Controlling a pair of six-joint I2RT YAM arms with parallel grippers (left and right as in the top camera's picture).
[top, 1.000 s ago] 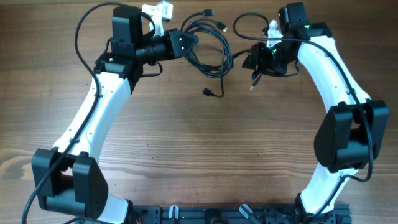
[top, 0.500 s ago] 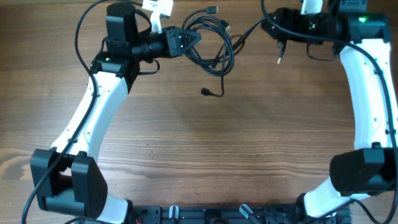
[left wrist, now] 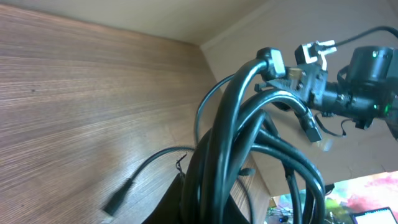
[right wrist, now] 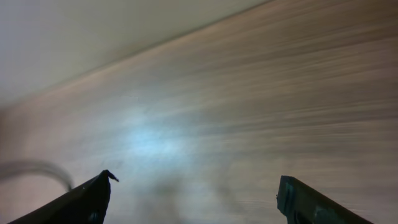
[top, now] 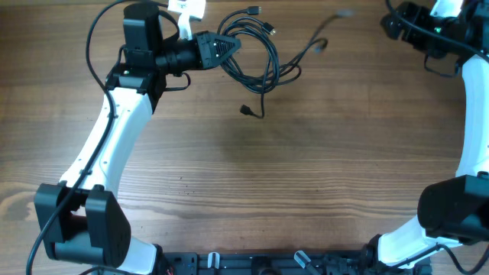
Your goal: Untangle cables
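Note:
The cables (top: 260,53) are a tangle of thin black loops at the table's back middle. One plug end (top: 246,110) trails toward the front, and one strand (top: 317,46) stretches out to the right. My left gripper (top: 228,46) is shut on the left side of the bundle. In the left wrist view the thick loops (left wrist: 249,137) rise from between my jaws (left wrist: 205,196), and a plug (left wrist: 118,200) hangs above the wood. My right gripper (top: 399,21) is at the far right back, away from the cables. In the right wrist view it (right wrist: 193,193) is wide open and empty.
A white part is mounted on the left wrist. The wooden table (top: 252,176) spreads in front of the cables. The back edge of the table is close behind both grippers.
My right gripper has let go of the strand it was pulling and has swung to the far right back corner. That strand now trails out to the right. The left gripper still holds the bundle.

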